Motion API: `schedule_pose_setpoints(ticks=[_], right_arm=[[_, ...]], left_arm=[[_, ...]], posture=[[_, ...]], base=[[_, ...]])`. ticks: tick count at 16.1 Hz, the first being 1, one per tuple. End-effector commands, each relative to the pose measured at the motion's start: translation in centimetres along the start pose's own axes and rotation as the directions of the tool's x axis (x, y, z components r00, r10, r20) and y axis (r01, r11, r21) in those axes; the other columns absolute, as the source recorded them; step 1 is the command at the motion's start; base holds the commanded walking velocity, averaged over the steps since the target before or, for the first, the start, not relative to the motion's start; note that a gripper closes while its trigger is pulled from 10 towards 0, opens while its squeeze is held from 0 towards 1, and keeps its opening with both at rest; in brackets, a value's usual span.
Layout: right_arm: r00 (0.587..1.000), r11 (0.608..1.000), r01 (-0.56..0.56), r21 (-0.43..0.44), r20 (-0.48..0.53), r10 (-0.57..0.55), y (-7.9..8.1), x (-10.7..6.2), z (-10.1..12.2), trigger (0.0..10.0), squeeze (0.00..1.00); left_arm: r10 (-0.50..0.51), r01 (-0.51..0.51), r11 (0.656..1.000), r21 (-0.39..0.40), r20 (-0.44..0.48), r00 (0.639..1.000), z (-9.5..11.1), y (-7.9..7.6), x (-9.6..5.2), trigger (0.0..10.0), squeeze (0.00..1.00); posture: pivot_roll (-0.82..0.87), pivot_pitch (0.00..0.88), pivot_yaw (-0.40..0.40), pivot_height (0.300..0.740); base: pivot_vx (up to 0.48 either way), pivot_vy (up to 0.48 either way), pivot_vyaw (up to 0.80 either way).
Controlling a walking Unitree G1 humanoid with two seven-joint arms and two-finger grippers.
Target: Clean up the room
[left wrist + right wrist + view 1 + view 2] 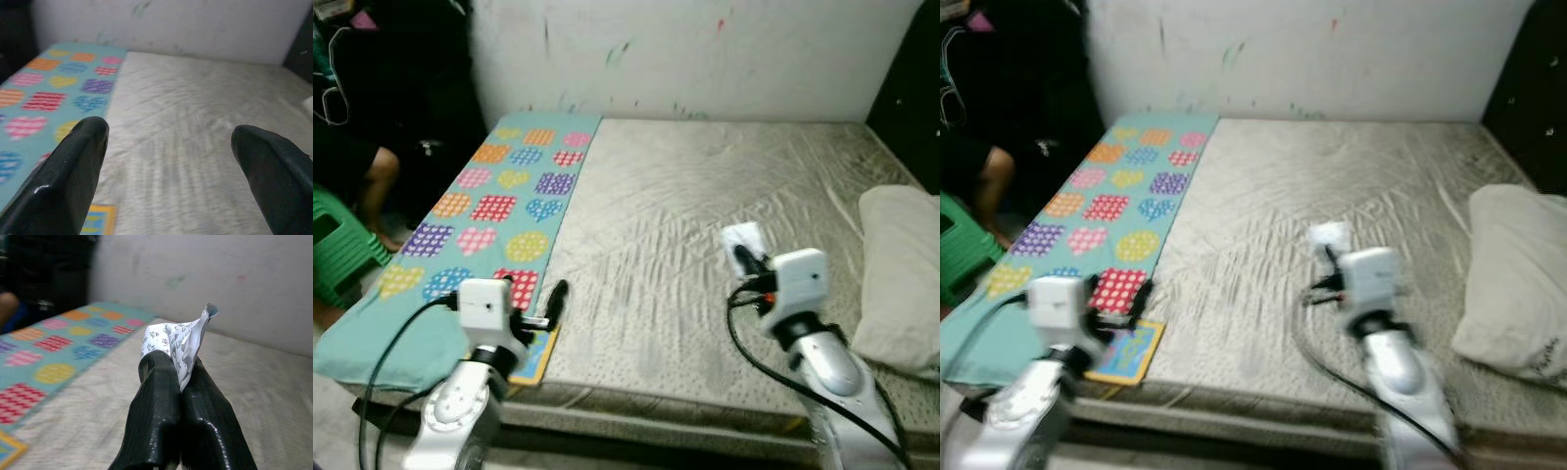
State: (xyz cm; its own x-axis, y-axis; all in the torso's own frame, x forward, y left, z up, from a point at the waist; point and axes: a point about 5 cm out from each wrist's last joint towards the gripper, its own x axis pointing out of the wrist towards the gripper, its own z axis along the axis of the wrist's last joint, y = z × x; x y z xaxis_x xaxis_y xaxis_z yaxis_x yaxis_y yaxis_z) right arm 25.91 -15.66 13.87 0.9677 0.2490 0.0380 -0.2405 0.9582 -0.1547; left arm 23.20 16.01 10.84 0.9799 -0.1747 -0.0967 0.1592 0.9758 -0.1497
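Paper (182, 345), a small crumpled white scrap with dark print, is the thing in hand here: it sticks up from between the tips of the right gripper (178, 369), whose two black fingers are pressed together on its lower edge. From the head view the scrap (744, 241) hangs over the middle of the bed (705, 206), above the bare grey mattress. It looks feather-light and limp, likely to tear or slip if pinched loosely, so a firm hold well in from the edge, as now, seems the safe way to carry it. Toward the bed's left side lies a teal mat (499, 211) patterned with coloured hearts and squares, and at the near corner of the bed beside that mat sits a flat yellow-bordered book (1126, 354). The left gripper (171, 147) hovers over that near corner with its fingers spread wide and nothing between them. At the bed's right edge rests a pale pillow (901, 274). Beyond the mat, off the bed, a person's leg (380, 181) and a green stool (337, 245) are in view. The right wrist view shows the print and the grip on the paper plainly, while the head views give its place over the bed.
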Motion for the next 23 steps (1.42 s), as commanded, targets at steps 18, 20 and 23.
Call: schedule_pose_setpoints(ticks=[18, 20, 23], right_arm=[[1.0, 0.999, 0.011, -0.032, 0.013, -0.011, -0.66, -0.02, 0.34, 10.0, 0.0], [1.0, 0.999, 0.012, -0.031, 0.012, -0.011, -0.64, -0.02, 0.32, 10.0, 0.0], [1.0, 0.999, 0.014, -0.031, 0.009, -0.014, -0.63, -0.07, 0.22, 10.0, 0.0]], left_arm=[[-0.11, 0.112, 0.993, -0.034, 0.063, 0.992, 0.83, -1.34, -0.08, 10.0, 0.0], [-0.109, 0.111, 0.993, -0.032, 0.062, 0.992, 0.84, -1.32, -0.08, 10.0, 0.0], [-0.109, 0.111, 0.993, -0.028, 0.059, 0.992, 0.8, -1.26, -0.08, 10.0, 0.0]], posture=[[-0.22, 0.0, 0.055, 0.74], [-0.22, 0.0, 0.056, 0.74], [-0.22, 0.0, 0.057, 0.74]], base=[[0.087, 0.095, 0.0], [0.276, 0.0, 0.0], [0.28, 0.0, 0.0]])
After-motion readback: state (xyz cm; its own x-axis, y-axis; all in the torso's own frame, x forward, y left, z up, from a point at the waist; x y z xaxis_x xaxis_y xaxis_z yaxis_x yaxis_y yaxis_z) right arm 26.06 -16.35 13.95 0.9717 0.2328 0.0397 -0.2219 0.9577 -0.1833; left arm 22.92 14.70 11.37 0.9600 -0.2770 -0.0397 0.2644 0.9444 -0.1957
